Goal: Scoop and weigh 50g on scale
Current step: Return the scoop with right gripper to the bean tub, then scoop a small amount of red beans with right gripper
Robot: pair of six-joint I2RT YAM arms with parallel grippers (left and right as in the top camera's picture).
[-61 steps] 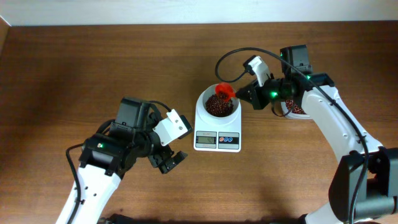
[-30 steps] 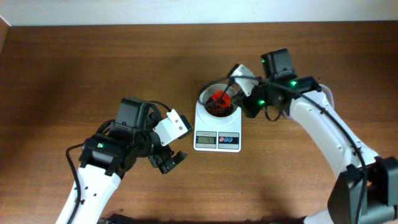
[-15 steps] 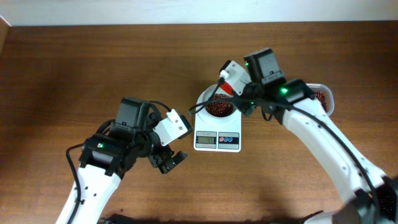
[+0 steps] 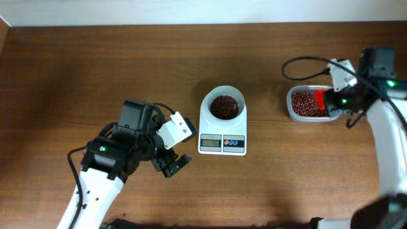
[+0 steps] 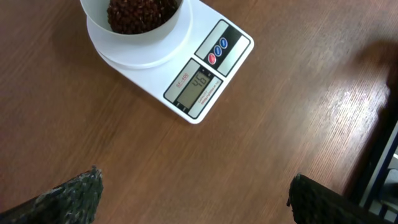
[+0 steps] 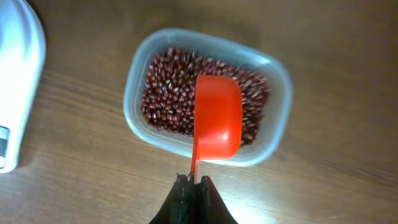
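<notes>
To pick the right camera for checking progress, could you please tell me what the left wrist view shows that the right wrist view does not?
Left wrist only: the display, buttons, bowl of beans, and the open left gripper. Right wrist only: the clear tub of beans, with the red scoop over it in the shut right gripper. Both: the scale and the wooden table.
</notes>
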